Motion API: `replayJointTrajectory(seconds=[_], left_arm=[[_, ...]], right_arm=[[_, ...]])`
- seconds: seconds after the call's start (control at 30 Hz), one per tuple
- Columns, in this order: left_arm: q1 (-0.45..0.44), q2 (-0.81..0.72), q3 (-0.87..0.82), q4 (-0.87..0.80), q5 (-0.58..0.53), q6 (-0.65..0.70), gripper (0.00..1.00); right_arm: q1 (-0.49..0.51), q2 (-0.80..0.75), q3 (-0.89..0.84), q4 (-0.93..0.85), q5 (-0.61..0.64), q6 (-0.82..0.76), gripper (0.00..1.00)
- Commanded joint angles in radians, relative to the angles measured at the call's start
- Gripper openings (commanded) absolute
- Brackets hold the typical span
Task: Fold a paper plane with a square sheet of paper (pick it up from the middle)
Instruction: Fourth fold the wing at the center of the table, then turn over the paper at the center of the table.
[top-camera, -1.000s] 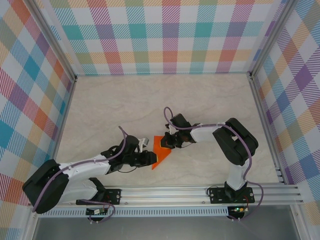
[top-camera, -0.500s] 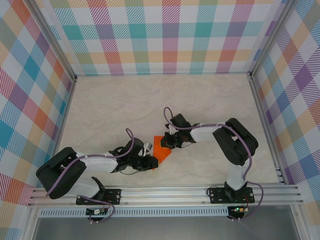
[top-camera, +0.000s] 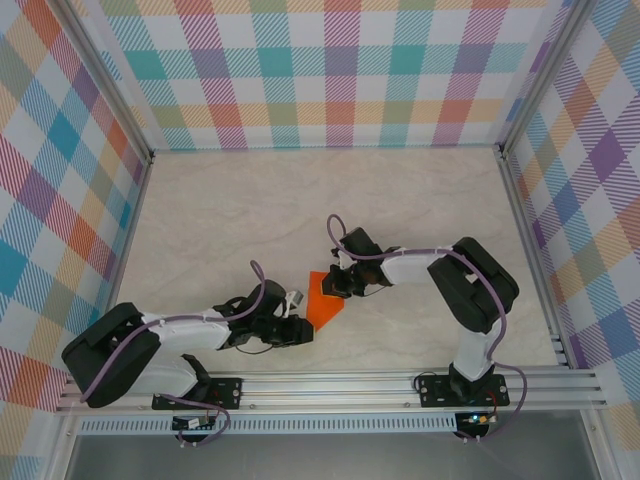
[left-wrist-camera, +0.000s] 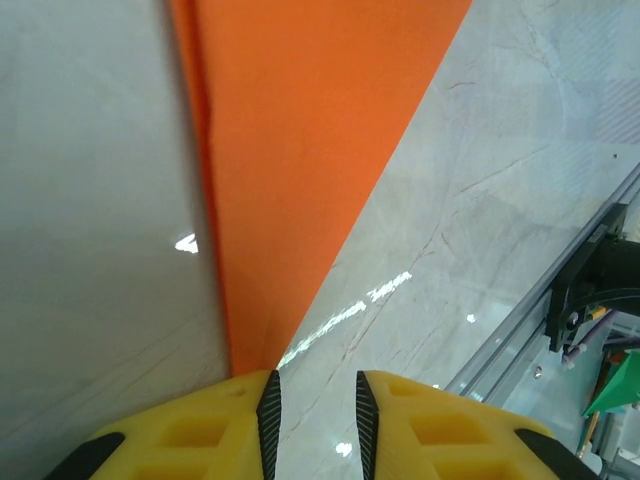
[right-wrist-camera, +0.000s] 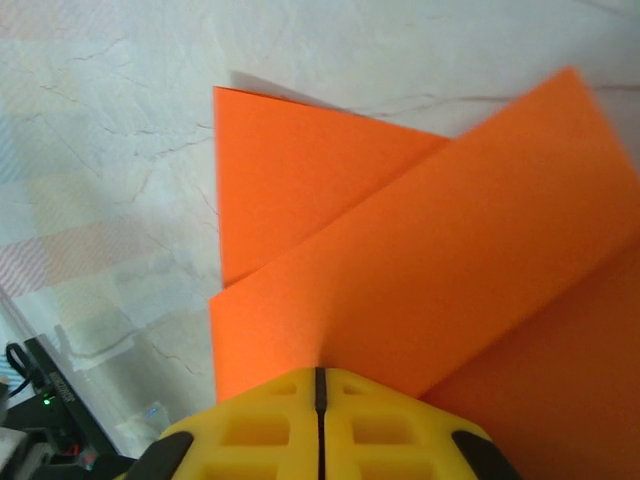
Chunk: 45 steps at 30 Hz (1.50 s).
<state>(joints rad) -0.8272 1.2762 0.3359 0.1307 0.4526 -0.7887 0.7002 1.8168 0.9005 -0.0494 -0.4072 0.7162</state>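
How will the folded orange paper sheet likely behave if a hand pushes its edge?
The folded orange paper sheet looks thin, with flat overlapping layers, so it probably bends or buckles rather than staying stiff. It seems very light, and the marble-pattern table is glossy, so it may slide easily.

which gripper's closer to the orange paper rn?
Right. The right gripper is shut on the orange paper at its edge. The left gripper sits at the paper's pointed corner, jaws slightly apart, with only table between them.
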Motion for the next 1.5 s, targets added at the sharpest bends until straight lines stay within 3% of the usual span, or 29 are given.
replayJointTrajectory(seconds=[0.0, 0.2, 0.37, 0.73, 1.17, 1.47], left_arm=[[-0.005, -0.086, 0.019, -0.12, -0.094, 0.017, 0.29], [0.003, -0.219, 0.055, -0.232, -0.253, 0.027, 0.37], [0.024, -0.188, 0.087, -0.251, -0.311, 0.041, 0.41], [0.038, -0.033, 0.162, -0.191, -0.328, 0.053, 0.42], [0.04, 0.13, 0.219, -0.147, -0.298, 0.064, 0.31], [0.04, 0.161, 0.229, -0.143, -0.287, 0.062, 0.27]], right_arm=[[-0.002, -0.109, -0.024, -0.116, 0.091, -0.027, 0.16], [-0.008, -0.271, -0.093, -0.209, 0.225, -0.014, 0.4], [-0.022, -0.277, -0.167, -0.121, 0.169, 0.041, 0.44], [-0.013, -0.174, -0.195, 0.052, 0.042, 0.113, 0.37], [0.006, -0.18, -0.239, 0.117, 0.034, 0.17, 0.29], [0.014, -0.232, -0.244, 0.078, 0.059, 0.186, 0.27]])
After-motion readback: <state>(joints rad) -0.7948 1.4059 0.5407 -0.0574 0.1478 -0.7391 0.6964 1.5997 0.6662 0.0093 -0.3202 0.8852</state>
